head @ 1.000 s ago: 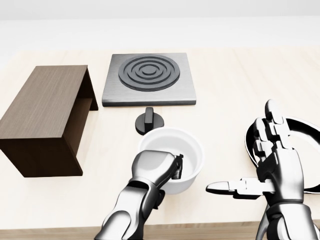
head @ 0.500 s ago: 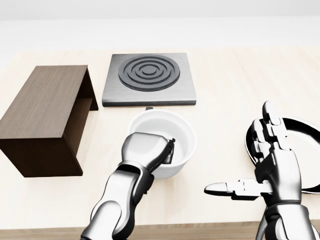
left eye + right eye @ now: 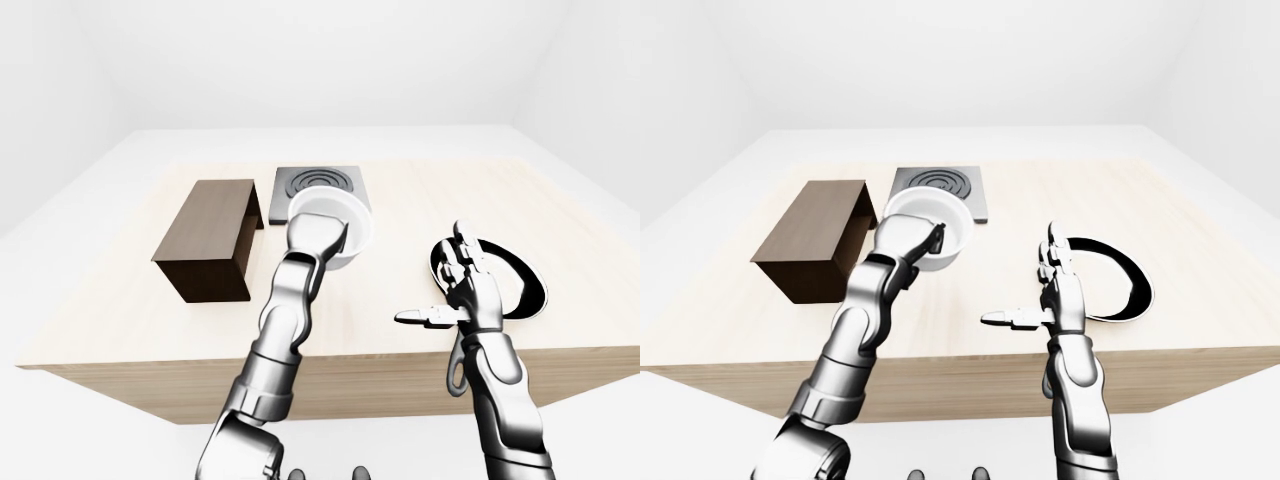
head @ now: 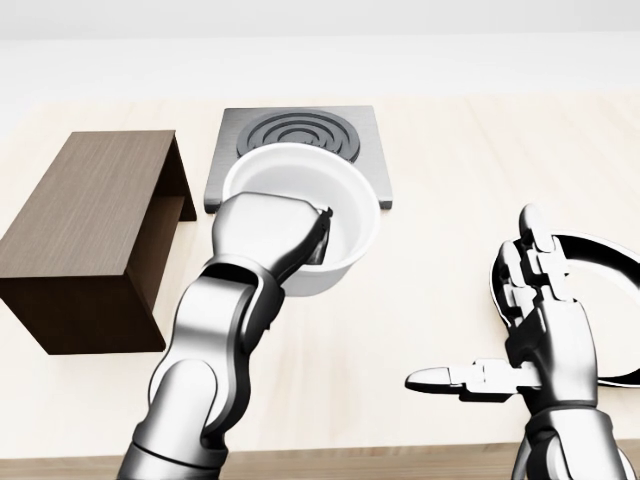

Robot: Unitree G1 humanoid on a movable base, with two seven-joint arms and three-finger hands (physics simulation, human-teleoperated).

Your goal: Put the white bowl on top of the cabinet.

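My left hand [image 4: 316, 238] is shut on the near rim of the white bowl [image 4: 300, 185], with the thumb inside and the fingers under the wall. It holds the bowl in the air, in front of the lower part of the hob in the head view. The dark wooden cabinet [image 4: 95, 205] lies on the table left of the bowl, its open side facing right. The bowl is to the right of the cabinet's top, not over it. My right hand [image 4: 500, 335] stays open at lower right, fingers up and thumb pointing left, holding nothing.
A grey hob [image 4: 368, 140] with dark rings sits above the bowl in the head view. A white round dish [image 4: 610, 290] with a black rim lies behind my right hand. The table's near edge [image 4: 400, 466] runs along the bottom.
The left hand has lifted the bowl off the table and carried it up and left in the head view, covering the black knob. The right hand sank slightly.
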